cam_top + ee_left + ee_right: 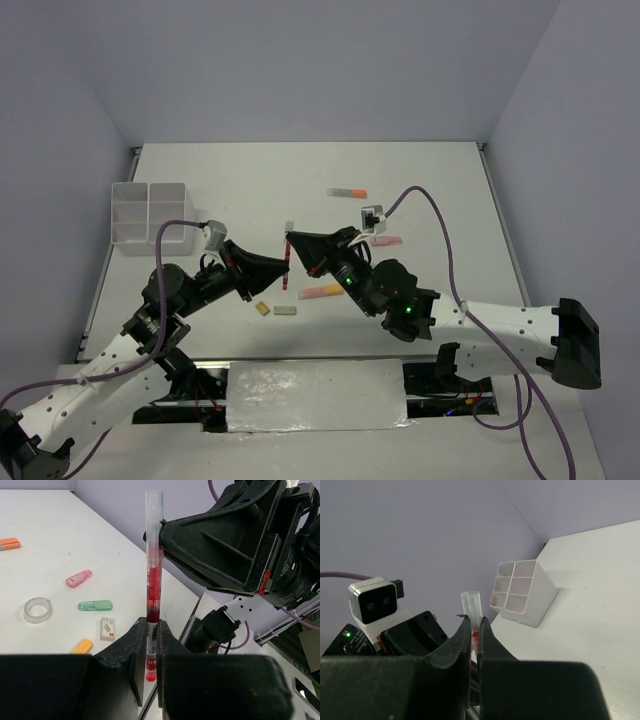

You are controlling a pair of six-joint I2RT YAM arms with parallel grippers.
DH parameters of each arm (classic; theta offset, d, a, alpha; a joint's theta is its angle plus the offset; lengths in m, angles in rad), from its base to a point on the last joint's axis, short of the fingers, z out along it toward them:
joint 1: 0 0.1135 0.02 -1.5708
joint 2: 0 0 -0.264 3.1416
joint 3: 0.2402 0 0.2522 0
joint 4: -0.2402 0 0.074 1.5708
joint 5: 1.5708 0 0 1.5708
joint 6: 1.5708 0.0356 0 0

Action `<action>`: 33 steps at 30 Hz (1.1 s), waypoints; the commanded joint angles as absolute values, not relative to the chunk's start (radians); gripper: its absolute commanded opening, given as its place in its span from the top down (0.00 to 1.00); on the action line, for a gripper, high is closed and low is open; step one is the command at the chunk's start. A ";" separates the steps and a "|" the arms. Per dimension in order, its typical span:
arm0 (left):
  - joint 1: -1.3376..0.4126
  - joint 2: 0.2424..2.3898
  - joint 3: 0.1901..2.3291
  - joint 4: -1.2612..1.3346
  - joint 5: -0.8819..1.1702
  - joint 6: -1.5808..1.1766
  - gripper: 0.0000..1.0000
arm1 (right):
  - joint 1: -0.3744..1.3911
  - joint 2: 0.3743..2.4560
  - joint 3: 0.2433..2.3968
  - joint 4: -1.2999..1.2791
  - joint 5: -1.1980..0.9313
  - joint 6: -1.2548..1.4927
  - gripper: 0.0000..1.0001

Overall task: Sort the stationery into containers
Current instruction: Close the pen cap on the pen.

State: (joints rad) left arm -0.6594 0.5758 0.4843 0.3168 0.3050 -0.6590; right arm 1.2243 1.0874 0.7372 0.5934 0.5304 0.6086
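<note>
A red pen point(285, 280) with a clear cap is held in the air between both grippers. My left gripper point(283, 266) is shut on the pen's lower barrel point(153, 590), with the jaws closed on it in the left wrist view point(149, 630). My right gripper point(291, 240) is shut on the same pen just below its clear cap point(472, 605), with the jaws closed on it in the right wrist view point(475, 625). The white six-compartment container point(148, 215) stands at the table's left and also shows in the right wrist view point(520, 591).
On the table lie an orange marker point(347, 192), a pink marker point(386, 241), an orange-pink marker point(320, 292), a tan eraser point(262, 308) and a grey eraser point(285, 310). The left wrist view shows a tape ring point(37, 610), a green marker point(95, 605) and a pink marker point(79, 578).
</note>
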 commanded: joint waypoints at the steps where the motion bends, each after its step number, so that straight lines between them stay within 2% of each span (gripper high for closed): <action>1: -0.650 0.554 0.548 0.505 0.167 -0.655 1.00 | 1.296 1.120 0.701 0.512 0.443 0.580 1.00; 15: -0.650 0.548 0.603 0.419 0.230 -0.523 1.00 | 1.296 1.128 0.752 0.362 0.391 0.563 1.00; 29: -0.650 0.552 0.640 0.374 0.178 -0.506 1.00 | 1.298 1.115 0.703 0.394 0.345 0.565 1.00; 32: -0.650 0.561 0.620 0.388 0.187 -0.502 1.00 | 1.295 1.095 0.718 0.387 0.334 0.546 0.90; 33: -0.650 0.563 0.614 0.391 0.192 -0.503 1.00 | 1.293 1.077 0.725 0.373 0.336 0.539 0.81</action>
